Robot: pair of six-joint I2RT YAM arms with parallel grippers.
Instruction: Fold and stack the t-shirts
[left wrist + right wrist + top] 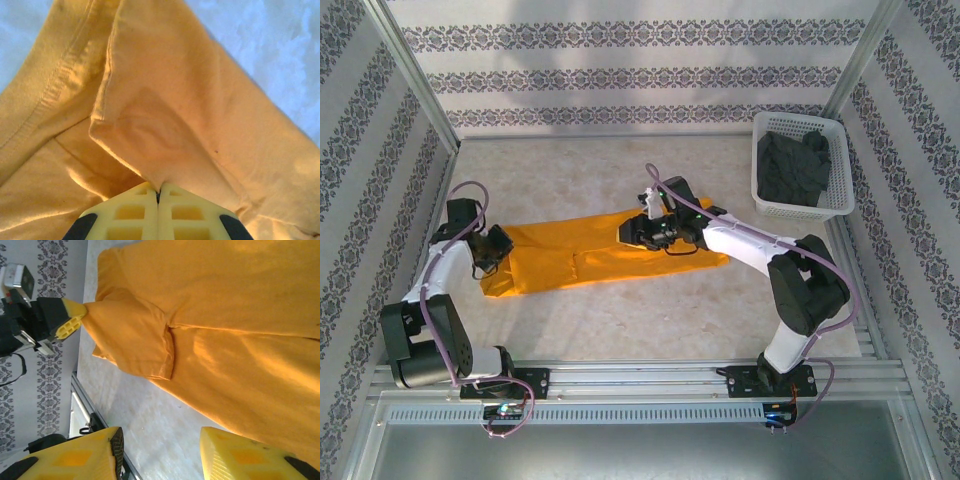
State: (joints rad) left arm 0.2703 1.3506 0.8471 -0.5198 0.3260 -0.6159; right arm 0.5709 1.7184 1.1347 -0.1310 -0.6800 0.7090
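The orange-yellow t-shirt [610, 250] lies flattened across the middle of the table, folded into a long strip. At its left end, my left gripper [492, 250] is shut on a fold of the sleeve. In the left wrist view the cloth [190, 100] is pinched between the closed gripper's [158, 187] tips. My right gripper [638, 232] hovers over the shirt's upper middle, open. In the right wrist view the open gripper [160, 440] has bare table between its fingers, beside the shirt's [240, 315] edge. The dark grey t-shirt [792, 168] lies crumpled in the basket.
A white lattice basket [842, 170] stands at the back right corner. Patterned walls close in the table on three sides. A metal rail [640, 375] runs along the near edge by the arm bases.
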